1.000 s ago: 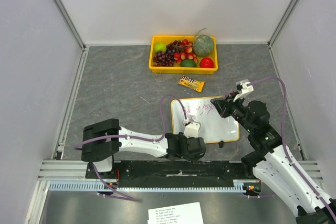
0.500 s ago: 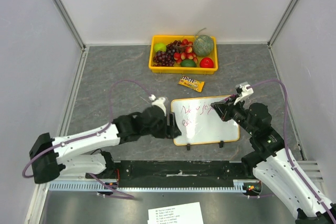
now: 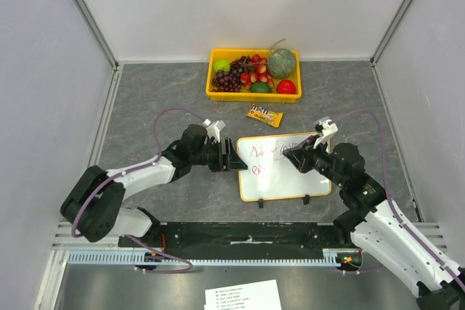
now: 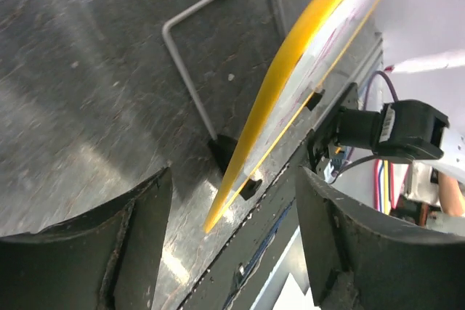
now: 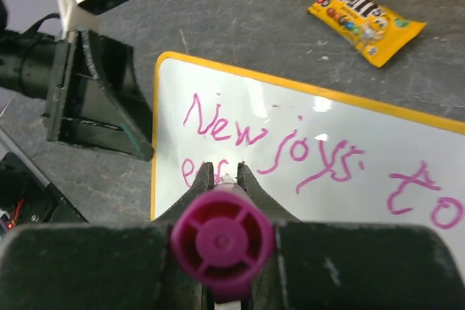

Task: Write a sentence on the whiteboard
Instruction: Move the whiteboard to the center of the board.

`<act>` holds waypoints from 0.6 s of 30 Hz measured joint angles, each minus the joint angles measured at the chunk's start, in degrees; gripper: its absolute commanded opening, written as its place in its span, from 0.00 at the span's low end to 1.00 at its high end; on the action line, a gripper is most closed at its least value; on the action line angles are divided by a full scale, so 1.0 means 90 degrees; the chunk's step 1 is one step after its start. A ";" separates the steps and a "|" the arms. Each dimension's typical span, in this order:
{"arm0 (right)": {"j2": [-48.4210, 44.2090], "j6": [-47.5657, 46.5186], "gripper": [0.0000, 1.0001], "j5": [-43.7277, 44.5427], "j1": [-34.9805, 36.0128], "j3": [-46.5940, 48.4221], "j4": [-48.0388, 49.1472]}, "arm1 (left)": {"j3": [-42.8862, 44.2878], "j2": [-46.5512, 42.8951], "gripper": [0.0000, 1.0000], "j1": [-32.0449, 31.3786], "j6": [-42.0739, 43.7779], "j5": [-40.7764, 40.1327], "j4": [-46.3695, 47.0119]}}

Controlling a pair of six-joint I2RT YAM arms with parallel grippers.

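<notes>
Whiteboard (image 3: 294, 179) sat front-centre on table (image 3: 167, 107), long axis left-right, sentence (image 5: 276, 139) running along it. Left gripper (image 3: 232, 156) stood spread at its left edge; right gripper (image 5: 224, 172) pinched pink marker (image 5: 221, 241), tip in the air above the board

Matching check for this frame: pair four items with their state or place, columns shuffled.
Items:
1. left gripper
2. right gripper
3. candy packet
4. yellow tray

States or places:
A. holds fruit at the far side of the table
B. shut on the pink marker
C. open, at the left edge of the whiteboard
D. lies flat between the tray and the whiteboard

Pairs: 1-C, 2-B, 3-D, 4-A
</notes>
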 measured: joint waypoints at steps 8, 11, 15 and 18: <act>0.0362 0.0189 0.00 0.0709 0.1331 -0.0112 0.0342 | -0.0070 0.1253 0.57 0.0039 0.0117 0.1110 0.2040; 0.0398 0.0238 0.00 0.0962 0.1423 -0.0270 0.0517 | -0.0073 0.1593 0.44 0.0044 0.0136 0.1389 0.2569; 0.0393 0.0289 0.00 0.1217 0.1501 -0.0469 0.0576 | -0.0073 0.1821 0.18 0.0049 0.0216 0.1586 0.2936; 0.0328 0.0294 0.00 0.1409 0.1535 -0.0522 0.0576 | -0.0070 0.1892 0.02 0.0087 0.0313 0.1882 0.3160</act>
